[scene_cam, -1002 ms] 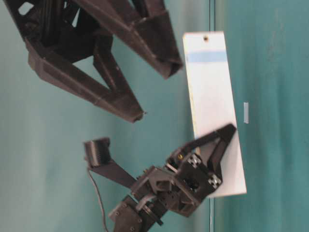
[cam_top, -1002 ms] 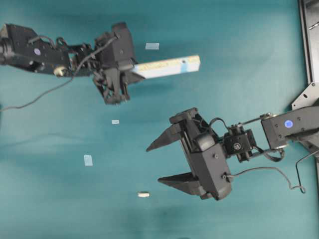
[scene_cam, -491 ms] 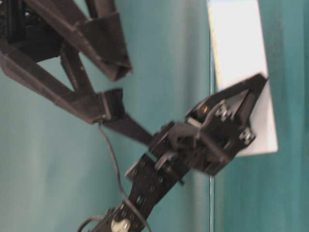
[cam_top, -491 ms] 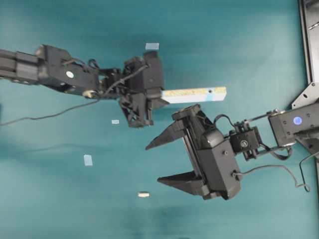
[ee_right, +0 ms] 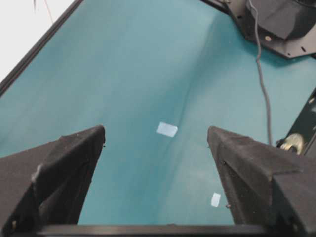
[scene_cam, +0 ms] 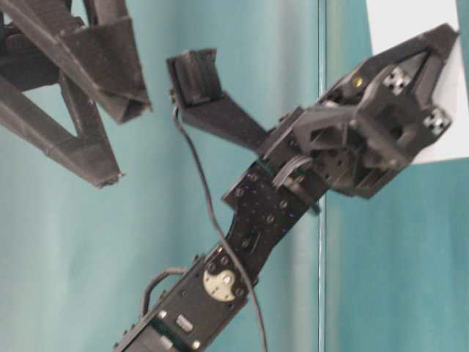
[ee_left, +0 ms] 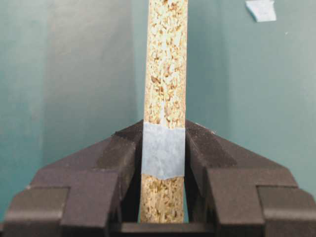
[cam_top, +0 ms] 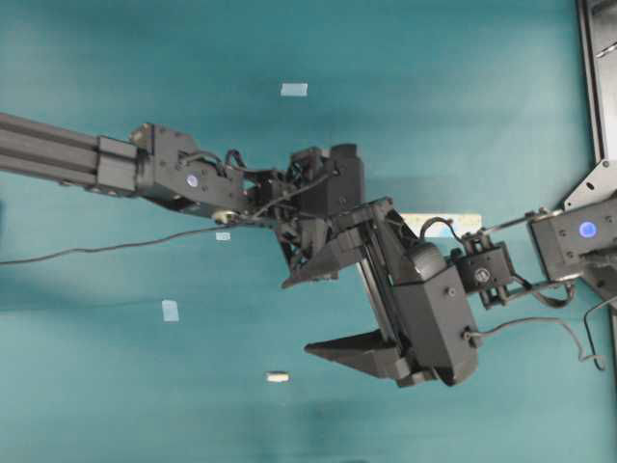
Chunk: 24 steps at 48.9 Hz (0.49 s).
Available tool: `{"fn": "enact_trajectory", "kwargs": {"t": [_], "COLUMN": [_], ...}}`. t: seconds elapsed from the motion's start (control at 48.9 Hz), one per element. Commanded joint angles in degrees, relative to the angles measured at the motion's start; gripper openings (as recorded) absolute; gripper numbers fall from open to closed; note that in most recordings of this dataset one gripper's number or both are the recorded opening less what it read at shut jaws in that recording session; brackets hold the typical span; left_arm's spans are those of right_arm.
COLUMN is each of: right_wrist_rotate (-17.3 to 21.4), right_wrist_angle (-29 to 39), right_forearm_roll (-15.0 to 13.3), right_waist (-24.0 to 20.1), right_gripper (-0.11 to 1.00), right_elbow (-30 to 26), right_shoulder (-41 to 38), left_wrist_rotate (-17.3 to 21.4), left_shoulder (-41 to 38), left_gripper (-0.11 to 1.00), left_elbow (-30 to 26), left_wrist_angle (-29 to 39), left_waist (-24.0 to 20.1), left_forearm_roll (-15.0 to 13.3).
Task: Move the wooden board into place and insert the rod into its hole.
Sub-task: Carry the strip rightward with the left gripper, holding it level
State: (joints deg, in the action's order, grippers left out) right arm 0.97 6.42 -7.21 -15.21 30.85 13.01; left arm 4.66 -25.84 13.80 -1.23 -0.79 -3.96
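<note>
Rightward now, left claw (ee_left: 163,163) pinches chipboard-edged wooden board (ee_left: 165,74); right claw (ee_right: 155,143) gapes wide.

Both arms are matte black: the left arm (cam_top: 183,180), entering from the upper left of the overhead frame, has a long ribbed rectangular boom, a small round blue-white mark on its wrist block and a thin black cable trailing off toward the left edge. The right arm (cam_top: 578,236), at the right edge, shows a glowing blue round dot on a boxy housing, a looping black cable and a bulky black wrist casing dotted with small screws. The right gripper's black wedge-shaped fingers (ee_right: 64,168) have a rough, grainy surface, and the left gripper's angular black plastic fingers (ee_left: 103,168) are faceted, with silver screw heads on the open-frame gripper body in the table-level view.
</note>
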Motion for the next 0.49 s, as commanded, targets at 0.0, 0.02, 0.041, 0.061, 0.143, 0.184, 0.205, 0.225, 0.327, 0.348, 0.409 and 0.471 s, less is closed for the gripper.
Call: {"fn": "enact_trajectory", "kwargs": {"t": [0.0,0.02,0.041,0.061,0.143,0.184,0.205,0.225,0.327,0.348,0.409,0.471], "right_wrist_rotate": [0.1,0.0,0.0,0.1,0.0,0.0,0.0,0.0,0.0,0.0,0.0,0.0], "right_wrist_angle": [-0.3,-0.3,-0.3,-0.3,-0.3,-0.4,-0.4,-0.5,-0.5,-0.5,-0.5,-0.5], "right_forearm_roll": [-0.1,-0.1,-0.1,-0.1,-0.1,-0.1,-0.1,-0.1,-0.1,-0.1,-0.1,-0.1], "right_waist": [0.0,0.0,0.0,0.0,0.0,0.0,0.0,0.0,0.0,0.0,0.0,0.0], "right_gripper": [0.98,0.98,0.98,0.98,0.98,0.98,0.98,0.98,0.98,0.98,0.98,0.98], "right_elbow": [-1.5,-1.5,-1.5,-1.5,-1.5,-1.4,-1.4,-1.4,-1.4,-1.5,-1.4,-1.4], "right_shoulder": [1.4,1.4,1.4,1.5,1.5,1.5,1.5,1.5,1.5,1.5,1.5,1.5], "left_wrist_rotate": [-1.2,-1.5,-1.8,-2.2,-3.4,-3.9,-4.1,-4.4,-4.9,-4.9,-4.8,-4.8], "left_shoulder": [0.6,0.5,0.3,0.1,-0.5,-0.8,-1.0,-1.1,-1.8,-1.9,-2.3,-2.6], "left_gripper": [0.21,0.21,0.21,0.21,0.21,0.21,0.21,0.21,0.21,0.21,0.21,0.21], "left_elbow": [-2.6,-3.0,-3.3,-3.4,-4.3,-4.6,-4.7,-4.7,-5.4,-5.6,-6.2,-6.7], "left_wrist_angle": [-0.3,-0.3,-0.2,-0.2,-0.3,-0.3,-0.3,-0.3,-0.2,-0.3,-0.2,-0.2], "left_waist": [0.2,0.2,0.2,0.2,0.2,0.2,0.2,0.2,0.3,0.3,0.3,0.3], "left_forearm_roll": [0.0,0.0,0.0,-0.1,0.0,0.0,0.0,0.0,0.0,0.0,0.0,0.1]}}
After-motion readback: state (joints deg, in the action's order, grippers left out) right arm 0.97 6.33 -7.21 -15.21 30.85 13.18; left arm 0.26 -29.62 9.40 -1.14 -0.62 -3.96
